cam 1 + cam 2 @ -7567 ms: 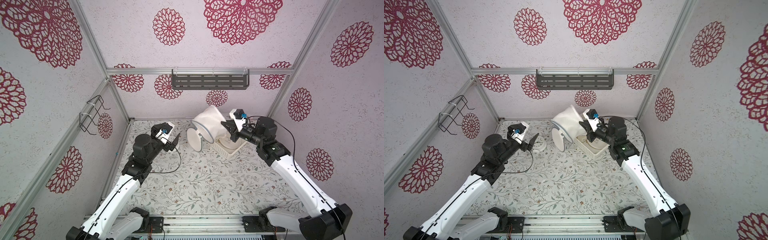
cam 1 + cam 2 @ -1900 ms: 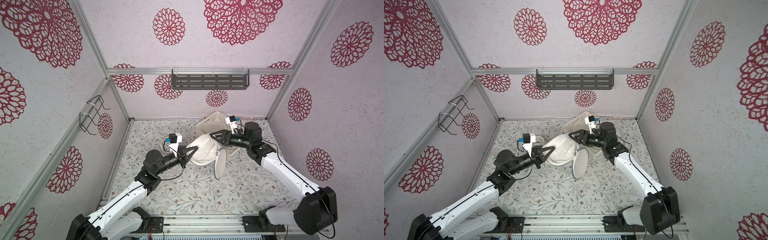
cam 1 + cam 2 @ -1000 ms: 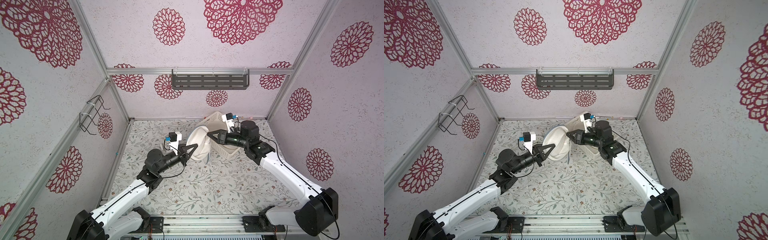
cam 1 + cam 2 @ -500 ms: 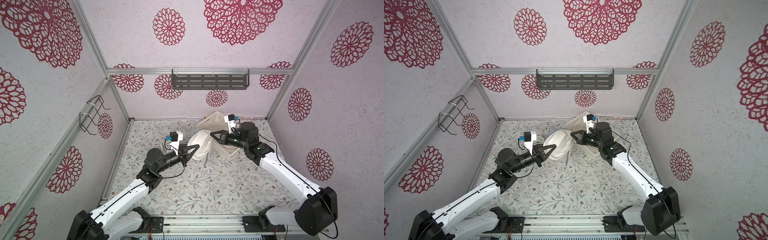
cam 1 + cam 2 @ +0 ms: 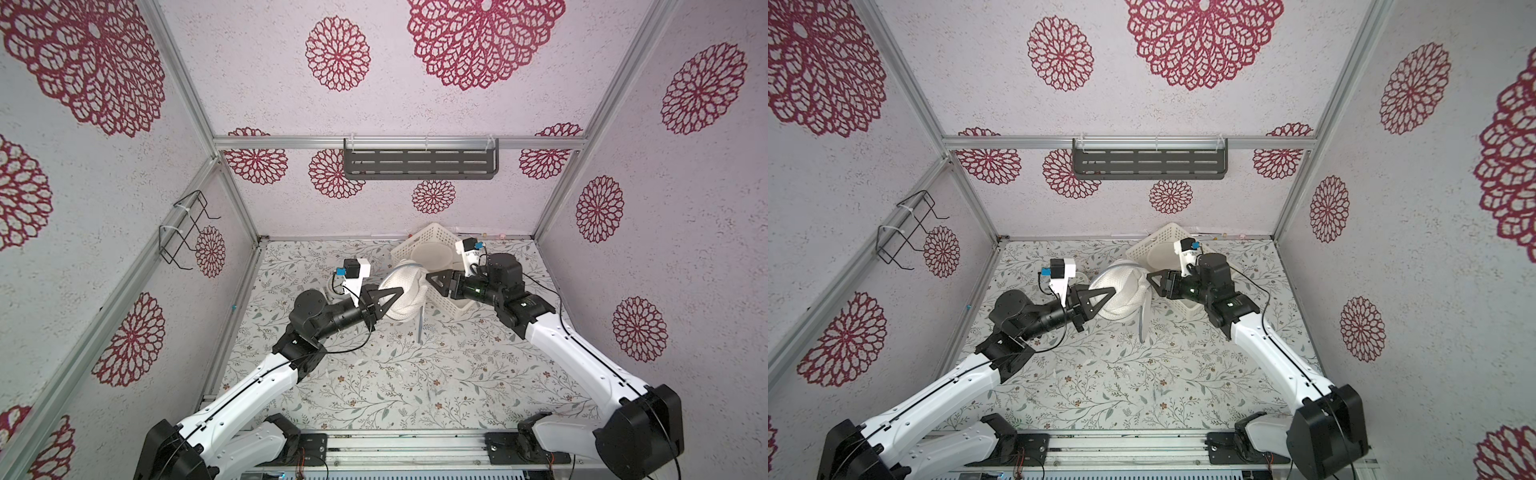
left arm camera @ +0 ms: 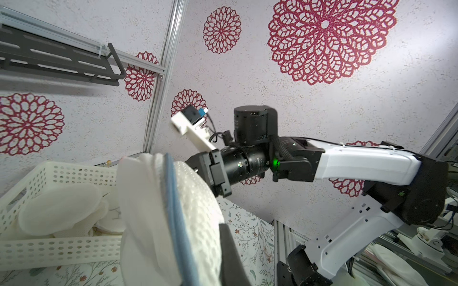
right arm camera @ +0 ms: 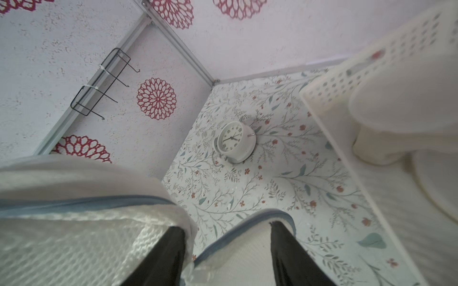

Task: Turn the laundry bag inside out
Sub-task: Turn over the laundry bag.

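Observation:
The laundry bag (image 5: 409, 293) (image 5: 1125, 297) is white mesh with blue zip trim, bunched up in the air between my two grippers in both top views. A thin flap of it (image 5: 420, 328) hangs down toward the table. My left gripper (image 5: 397, 293) (image 5: 1111, 293) is shut on the bag's left side. In the left wrist view only one dark finger (image 6: 231, 255) shows beside the mesh (image 6: 198, 218). My right gripper (image 5: 430, 276) (image 7: 226, 225) is open at the bag's right side, with the blue-trimmed edge (image 7: 247, 218) lying loose between and over its fingers.
A white perforated basket (image 5: 419, 241) (image 5: 1156, 237) (image 6: 62, 168) holding other white bags stands just behind the right gripper. A small white clock (image 7: 234, 141) sits on the floral table behind the left arm. A grey shelf (image 5: 419, 164) and a wire rack (image 5: 183, 232) hang on the walls.
The bag has collapsed from an open drum shape into a bunched lump with a flap hanging down. My right gripper closed and then opened again; the left has closed on the bag.

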Controlling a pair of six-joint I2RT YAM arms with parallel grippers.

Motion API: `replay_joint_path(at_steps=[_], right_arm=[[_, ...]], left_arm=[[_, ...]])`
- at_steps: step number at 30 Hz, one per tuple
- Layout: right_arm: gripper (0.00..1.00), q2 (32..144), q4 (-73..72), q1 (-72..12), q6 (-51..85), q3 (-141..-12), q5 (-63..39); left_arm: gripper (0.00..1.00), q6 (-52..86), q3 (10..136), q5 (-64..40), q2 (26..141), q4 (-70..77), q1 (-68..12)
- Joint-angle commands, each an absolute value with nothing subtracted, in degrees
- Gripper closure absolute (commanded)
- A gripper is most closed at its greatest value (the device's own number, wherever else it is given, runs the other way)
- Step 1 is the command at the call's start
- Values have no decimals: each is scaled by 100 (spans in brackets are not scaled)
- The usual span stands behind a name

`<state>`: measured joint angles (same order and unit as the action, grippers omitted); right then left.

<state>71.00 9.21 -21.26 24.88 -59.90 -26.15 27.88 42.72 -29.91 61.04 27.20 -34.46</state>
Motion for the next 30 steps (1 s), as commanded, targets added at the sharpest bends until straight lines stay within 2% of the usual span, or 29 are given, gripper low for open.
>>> replay_joint_path(at_steps=[1, 5, 10, 19, 24, 30], right_arm=[[38, 6364, 1031, -2132, 788, -6015, -1996], [39, 5737, 885, -2366, -1598, -5575, -2336], [41, 5996, 1728, -2622, -3233, -6035, -2846], [60, 6541, 1735, -3244, -3863, -6230, -3428], [60, 6819, 1350, -3318, -3885, -6326, -3233], [55, 6812, 993, -3305, -4037, -6454, -2916]], left_arm=[[100, 2595, 4239, -2935, 6067, 2690, -3372], [100, 2478, 4284, -3261, 6170, 2408, -3224], [100, 2388, 4359, -3620, 6283, 2189, -3065], [100, 2415, 4436, -3874, 6336, 2171, -3036], [100, 2387, 4439, -4045, 6304, 2124, -3032], [100, 2144, 4355, -4216, 6230, 1870, -3024]])
